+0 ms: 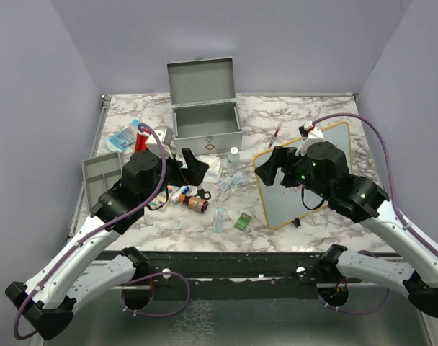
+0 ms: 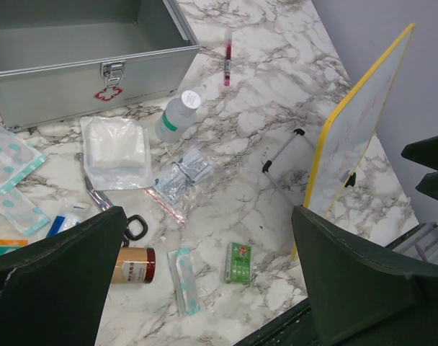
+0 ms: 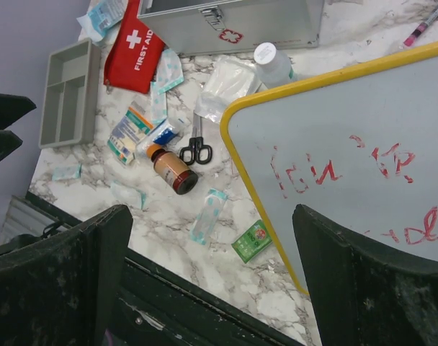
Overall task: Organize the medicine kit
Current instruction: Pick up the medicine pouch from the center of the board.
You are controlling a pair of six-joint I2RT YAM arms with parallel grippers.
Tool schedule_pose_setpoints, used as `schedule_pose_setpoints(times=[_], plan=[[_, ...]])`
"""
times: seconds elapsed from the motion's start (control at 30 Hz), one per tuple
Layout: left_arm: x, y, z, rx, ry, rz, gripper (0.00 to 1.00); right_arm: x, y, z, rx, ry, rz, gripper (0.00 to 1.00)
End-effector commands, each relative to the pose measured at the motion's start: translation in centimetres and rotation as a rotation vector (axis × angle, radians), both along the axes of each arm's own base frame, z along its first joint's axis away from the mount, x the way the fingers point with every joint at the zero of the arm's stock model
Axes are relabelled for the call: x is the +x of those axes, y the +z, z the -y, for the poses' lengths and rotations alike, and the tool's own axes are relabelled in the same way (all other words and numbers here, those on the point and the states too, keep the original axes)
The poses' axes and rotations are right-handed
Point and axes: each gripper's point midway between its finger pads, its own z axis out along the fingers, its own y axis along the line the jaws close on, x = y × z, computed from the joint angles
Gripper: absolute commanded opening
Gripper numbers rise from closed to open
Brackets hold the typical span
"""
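Nearest the arm bases, both arms reach out over the marble table [image 1: 327, 119] and hover above the clutter. The left gripper [image 1: 192, 163] has its jaws spread as wide as they go and holds nothing. The right gripper [image 1: 269, 167] is the same, wide apart and empty, above the far-left corner of the whiteboard [image 1: 276, 205]. That spread suits arms poised to pick something.

Below them, toward the near edge, lies a small green box [image 1: 243, 220], with a brown bottle [image 1: 197, 203] on its side to the left and scissors [image 3: 195, 148] just beyond it. These loose items look like supplies not yet packed. The whiteboard takes up the right side, seemingly propped at a tilt, and bears red writing. A shallow divided tray [image 1: 100, 173] sits at the left edge, apart from the rest.

Farther on, a gauze pack [image 2: 118, 148] and a white bottle [image 2: 177, 115] lie just in front of the medicine kit [image 1: 207, 130]. The kit stands at the far centre of the table with its lid raised upright, so the inside is open for loading. A red pouch [image 3: 135, 45] rests near its left end.
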Motion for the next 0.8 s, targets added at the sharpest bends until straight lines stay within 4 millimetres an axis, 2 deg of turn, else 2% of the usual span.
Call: schedule_pose_setpoints(times=[0.0, 0.13, 0.4, 0.47, 0.63, 0.77], plan=[[0.1, 0.1, -0.5, -0.005, 0.027, 0.011, 0.99, -0.2, -0.1, 0.7, -0.010, -0.027, -0.002, 1.00], [0.3, 0.0, -0.5, 0.004, 0.036, 0.010, 0.99, -0.2, 0.0, 0.7, -0.005, -0.029, -0.002, 1.00], [1.4, -1.6, -1.2, 0.041, 0.107, -0.024, 0.99, 0.0, 0.0, 1.0, -0.004, -0.052, 0.002, 1.00], [1.9, -2.3, -2.1, 0.066, 0.169, -0.042, 0.99, -0.2, 0.0, 0.9, 0.001, -0.044, 0.003, 1.00], [3.5, -4.8, -5.6, 0.162, 0.425, -0.141, 0.99, -0.4, 0.4, 0.8, 0.019, -0.022, 0.025, 1.00], [4.7, -6.9, -7.5, 0.232, 0.538, -0.211, 0.94, -0.8, 0.7, 0.7, 0.036, 0.010, 0.054, 1.00]])
